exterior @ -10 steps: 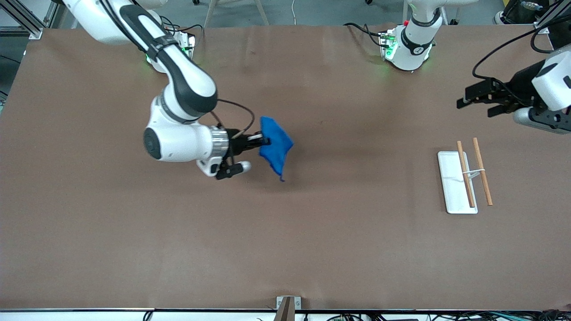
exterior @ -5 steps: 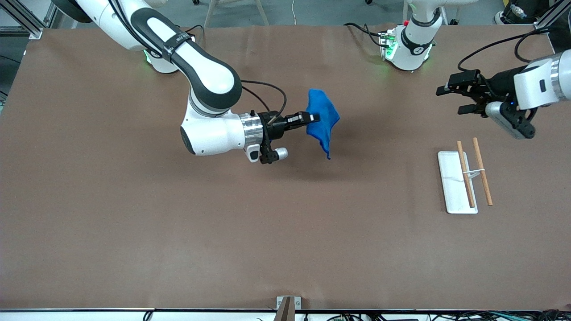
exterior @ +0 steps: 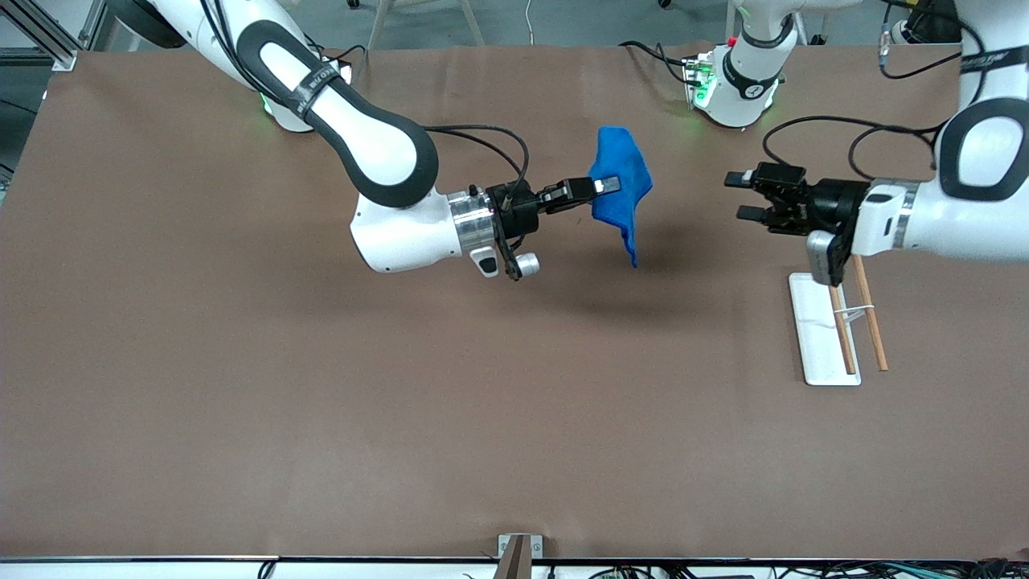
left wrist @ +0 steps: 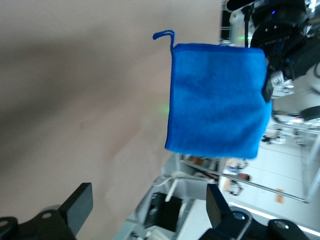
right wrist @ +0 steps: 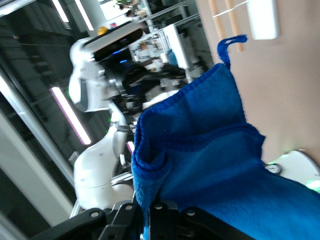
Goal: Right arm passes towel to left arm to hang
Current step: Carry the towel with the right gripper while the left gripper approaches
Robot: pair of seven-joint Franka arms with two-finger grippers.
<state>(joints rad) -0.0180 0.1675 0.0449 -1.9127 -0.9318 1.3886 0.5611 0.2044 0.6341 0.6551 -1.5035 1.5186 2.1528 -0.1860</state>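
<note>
My right gripper is shut on one edge of the bright blue towel and holds it up in the air over the middle of the table. The towel hangs down with its loop at the lowest corner. In the right wrist view the towel fills the space ahead of the shut fingers. My left gripper is open and empty, level with the towel and a short gap from it, pointing at it. In the left wrist view the towel hangs flat ahead of the open fingers.
A white tray-like base with two wooden rods lies on the brown table toward the left arm's end, partly under my left wrist. The arm bases stand along the table edge farthest from the front camera.
My right gripper has carried the towel toward the left arm's end of the table. My left arm has swung in toward the towel, closing the gap, fingers still open.
</note>
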